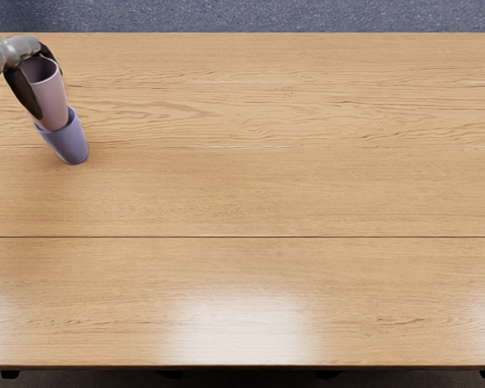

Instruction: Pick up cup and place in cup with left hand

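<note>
Holding the pink cup (53,101) should ask for little strength: it looks like a light, thin-walled tumbler, hard plastic or perhaps ceramic, stiff rather than soft, though the render gives no sure sign of which. The left hand (24,48) has it, with dark fingers (21,90) closed along the wall at the side and another part of the hand behind the rim. The cup's mouth faces up, and its lower end sits at the mouth of the blue cup (69,145), apparently a little way in; how deep, I cannot tell. The blue cup rests on the wooden surface (267,194), near its far left corner.

The outside looks smooth and faintly satiny, so it could slip if the grip were loose, and since the wall seems to narrow toward the base, a hold high up near the rim makes sense: it leaves the bottom free to go into the other cup. Squeezing hard would gain nothing, and if the material is brittle, a knock of rim on rim would be the thing to avoid. The blue cup, probably just as light, might tip or slide if pushed sideways.

No brand, label or writing can be read on either cup; both look plain
</note>
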You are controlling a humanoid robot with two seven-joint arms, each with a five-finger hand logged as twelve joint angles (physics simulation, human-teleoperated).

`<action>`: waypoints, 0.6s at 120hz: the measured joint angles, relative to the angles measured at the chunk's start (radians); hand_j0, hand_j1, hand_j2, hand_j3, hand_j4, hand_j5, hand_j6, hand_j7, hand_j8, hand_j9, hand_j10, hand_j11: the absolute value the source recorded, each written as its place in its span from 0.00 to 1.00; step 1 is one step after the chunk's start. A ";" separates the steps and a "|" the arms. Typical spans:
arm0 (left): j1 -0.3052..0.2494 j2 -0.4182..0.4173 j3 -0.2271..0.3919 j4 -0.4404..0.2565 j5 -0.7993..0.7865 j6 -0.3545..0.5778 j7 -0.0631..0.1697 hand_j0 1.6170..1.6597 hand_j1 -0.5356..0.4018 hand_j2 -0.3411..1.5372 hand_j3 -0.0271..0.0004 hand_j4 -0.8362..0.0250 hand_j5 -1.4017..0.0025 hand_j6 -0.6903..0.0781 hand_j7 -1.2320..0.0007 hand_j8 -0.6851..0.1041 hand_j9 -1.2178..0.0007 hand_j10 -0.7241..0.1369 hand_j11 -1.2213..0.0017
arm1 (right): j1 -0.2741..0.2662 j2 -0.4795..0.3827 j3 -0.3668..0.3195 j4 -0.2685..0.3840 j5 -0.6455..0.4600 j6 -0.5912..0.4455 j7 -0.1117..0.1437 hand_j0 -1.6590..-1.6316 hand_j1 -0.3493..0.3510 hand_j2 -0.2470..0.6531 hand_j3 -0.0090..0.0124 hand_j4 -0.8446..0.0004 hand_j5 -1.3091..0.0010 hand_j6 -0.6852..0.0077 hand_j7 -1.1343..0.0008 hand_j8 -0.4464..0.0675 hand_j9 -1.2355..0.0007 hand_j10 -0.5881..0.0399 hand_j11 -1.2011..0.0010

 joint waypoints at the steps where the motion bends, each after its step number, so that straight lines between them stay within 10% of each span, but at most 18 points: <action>1: 0.000 0.000 0.000 0.002 -0.001 0.002 0.000 0.78 0.54 0.21 0.99 0.46 0.51 0.49 0.45 0.35 0.43 0.31 0.43 | 0.000 0.000 0.000 0.000 0.000 0.000 0.000 0.04 0.00 0.27 0.42 1.00 1.00 0.99 1.00 0.87 1.00 0.94 1.00; 72: 0.023 -0.008 0.000 0.024 -0.026 0.119 0.000 0.78 0.51 0.24 0.99 0.48 0.51 0.51 0.44 0.37 0.43 0.31 0.43 | 0.000 0.000 0.000 0.000 0.000 0.000 0.000 0.04 0.00 0.27 0.42 1.00 1.00 0.99 1.00 0.87 1.00 0.94 1.00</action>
